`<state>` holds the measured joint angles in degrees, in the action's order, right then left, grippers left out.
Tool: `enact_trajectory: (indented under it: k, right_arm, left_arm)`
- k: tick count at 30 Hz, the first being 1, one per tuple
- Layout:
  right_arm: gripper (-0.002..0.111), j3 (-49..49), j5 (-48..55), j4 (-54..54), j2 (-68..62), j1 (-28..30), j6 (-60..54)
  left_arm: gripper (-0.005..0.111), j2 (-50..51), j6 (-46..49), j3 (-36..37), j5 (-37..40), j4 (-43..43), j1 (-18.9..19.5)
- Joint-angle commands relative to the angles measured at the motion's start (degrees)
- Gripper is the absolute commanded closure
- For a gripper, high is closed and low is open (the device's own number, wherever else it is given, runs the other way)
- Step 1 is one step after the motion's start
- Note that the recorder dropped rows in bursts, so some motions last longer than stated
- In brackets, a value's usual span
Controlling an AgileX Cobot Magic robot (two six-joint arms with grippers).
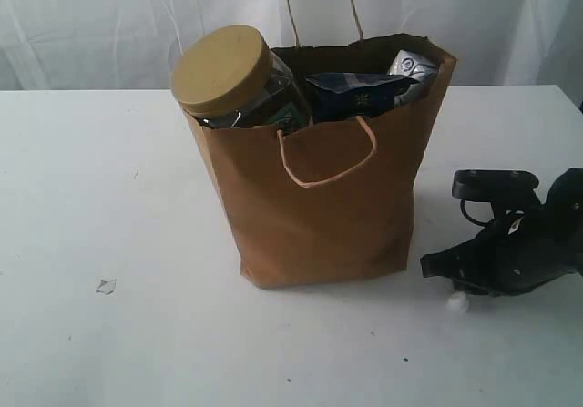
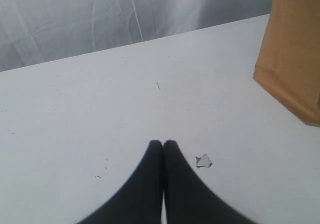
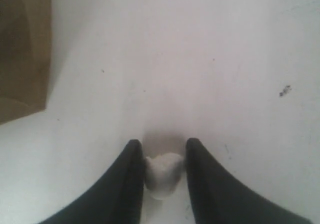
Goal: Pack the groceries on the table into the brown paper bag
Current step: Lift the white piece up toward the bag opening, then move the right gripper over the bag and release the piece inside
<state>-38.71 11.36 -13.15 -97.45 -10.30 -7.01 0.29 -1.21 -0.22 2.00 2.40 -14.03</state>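
The brown paper bag (image 1: 328,207) stands upright in the middle of the table (image 1: 109,198). A tan-lidded clear jar (image 1: 228,75), a dark blue packet (image 1: 360,93) and a small white-blue packet (image 1: 412,66) stick out of its top. My right gripper (image 3: 162,146) is low on the table to the right of the bag. Its fingers close on a small white lump (image 3: 162,171), seen from outside as the lump (image 1: 456,303) under the gripper (image 1: 455,293). My left gripper (image 2: 163,144) is shut and empty, over bare table left of the bag (image 2: 292,53); the exterior view does not show it.
A small pale chip (image 1: 107,286) lies on the table to the front left, just beside my left fingertips (image 2: 170,146) as the chip (image 2: 204,160). A white curtain hangs behind the table. The bag's corner (image 3: 22,48) is close to my right gripper.
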Motion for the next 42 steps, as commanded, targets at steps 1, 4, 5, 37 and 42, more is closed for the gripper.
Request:
enact_trajectory:
  k: [1,4,5,37,42]
  right_arm:
    - [0.092,0.0,-0.5,0.0,-0.1,0.1,-0.7]
    - [0.101,0.0,-0.2,0.0,-0.1,0.1,-0.7]
    - [0.103,0.0,-0.2,0.0,-0.1,0.1,-0.7]
    - [0.106,-0.2,3.9,0.6,41.7,2.9,-0.7]
    - [0.106,-3.2,3.7,0.6,46.1,2.9,-0.8]
  left_arm:
    - [0.107,-0.3,0.0,0.2,-0.3,-0.6,0.2]
    - [0.107,-0.3,0.0,0.2,-0.3,-0.6,0.2]
    - [0.107,-0.3,0.0,0.2,-0.3,-0.6,0.2]
    - [0.107,-0.3,0.0,0.2,-0.3,-0.6,0.2]
    - [0.107,-0.3,0.0,0.2,-0.3,-0.6,0.2]
